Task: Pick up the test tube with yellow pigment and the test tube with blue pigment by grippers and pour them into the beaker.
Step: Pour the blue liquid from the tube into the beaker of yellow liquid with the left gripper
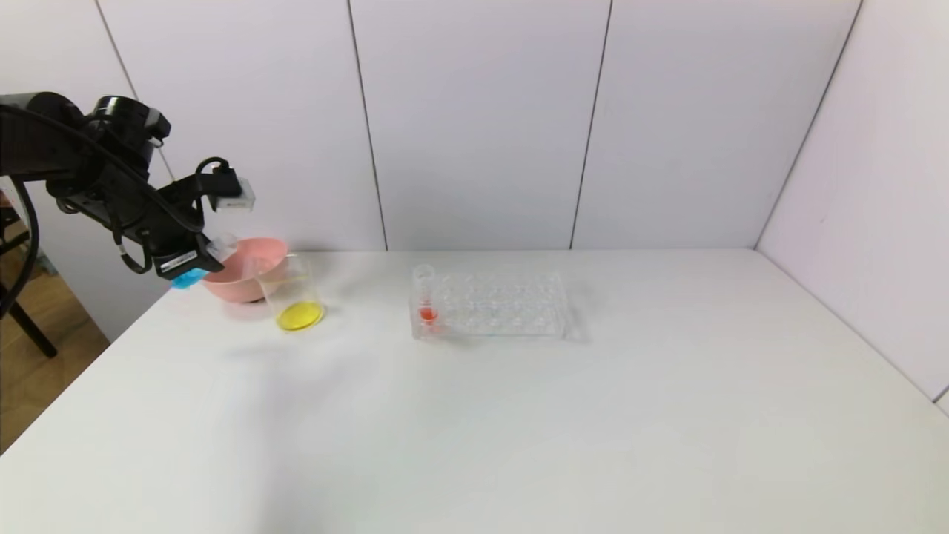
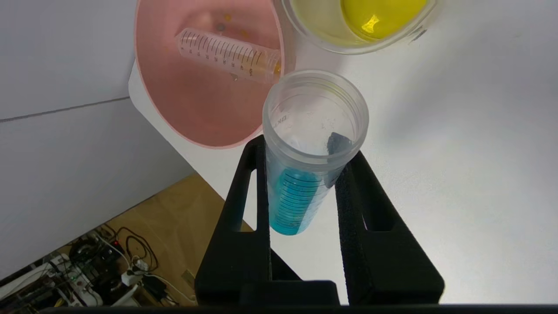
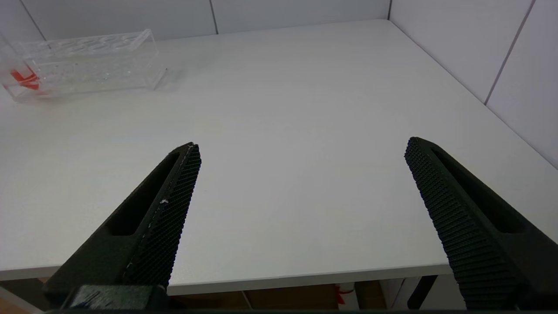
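At the far left of the counter (image 1: 519, 415), the head view shows our left gripper (image 1: 194, 268) raised beside the pink bowl (image 1: 245, 278), with the blue tube (image 1: 191, 278) clamped in it, blue end low and toward the counter's left edge. The beaker (image 1: 293, 297) stands just right of the bowl, touching or nearly so, with yellow liquid pooled in its bottom. A clear rack (image 1: 493, 304) sits well apart, holding one red-orange tube (image 1: 426, 297). We judge the tube's mouth is nearer the bowl than the beaker, so tipping now could send blue into the bowl or onto the counter.

From the left wrist, our fingers (image 2: 348, 183) are closed on the blue tube (image 2: 305, 174), a clear, ribbed, graduated plastic cylinder with a wide rim and blue liquid low down. Smooth plastic against narrow black fingers may slip or twist as we tilt. The bowl (image 2: 174, 109) is matte and shallow, and an emptied graduated tube (image 2: 231, 54) with a trace of yellow lies inside. The beaker (image 2: 331, 39) is glossy and thin-walled, so a nudge could topple it.

From the right wrist, our right gripper (image 3: 301, 152) hangs over bare counter at the near edge, its ridged fingers (image 3: 174, 209) wide apart and empty, with the rack (image 3: 91, 61) far off.
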You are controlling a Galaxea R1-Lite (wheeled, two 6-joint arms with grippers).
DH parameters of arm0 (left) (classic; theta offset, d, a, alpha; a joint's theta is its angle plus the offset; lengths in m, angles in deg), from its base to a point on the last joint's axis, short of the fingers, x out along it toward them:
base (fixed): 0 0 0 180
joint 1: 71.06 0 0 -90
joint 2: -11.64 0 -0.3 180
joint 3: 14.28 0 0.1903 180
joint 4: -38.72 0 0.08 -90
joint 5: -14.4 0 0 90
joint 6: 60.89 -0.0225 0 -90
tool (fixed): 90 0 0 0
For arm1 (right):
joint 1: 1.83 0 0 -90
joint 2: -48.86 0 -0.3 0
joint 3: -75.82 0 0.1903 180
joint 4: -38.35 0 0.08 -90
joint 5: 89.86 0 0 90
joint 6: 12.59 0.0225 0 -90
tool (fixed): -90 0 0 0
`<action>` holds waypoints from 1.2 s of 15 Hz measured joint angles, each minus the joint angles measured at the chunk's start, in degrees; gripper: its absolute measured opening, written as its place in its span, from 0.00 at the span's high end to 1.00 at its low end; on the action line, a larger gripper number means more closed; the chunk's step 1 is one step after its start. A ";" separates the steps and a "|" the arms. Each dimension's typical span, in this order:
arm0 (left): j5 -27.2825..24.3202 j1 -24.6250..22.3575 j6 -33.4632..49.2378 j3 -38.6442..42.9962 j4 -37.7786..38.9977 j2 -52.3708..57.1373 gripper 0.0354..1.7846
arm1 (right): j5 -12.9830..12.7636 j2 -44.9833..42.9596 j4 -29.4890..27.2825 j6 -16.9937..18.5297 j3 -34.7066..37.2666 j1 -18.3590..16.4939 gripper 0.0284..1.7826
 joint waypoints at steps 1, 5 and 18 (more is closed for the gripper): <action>0.55 0.22 -0.07 0.00 0.18 -0.15 0.76 | 0.00 0.00 0.00 0.02 0.00 0.00 0.04; 2.41 0.89 -0.07 -0.27 1.01 -0.87 0.76 | 0.02 0.00 0.00 0.02 0.00 0.00 0.04; 12.36 3.45 -2.86 -0.44 1.97 -2.43 0.76 | 0.00 0.00 0.00 0.00 0.00 0.00 0.04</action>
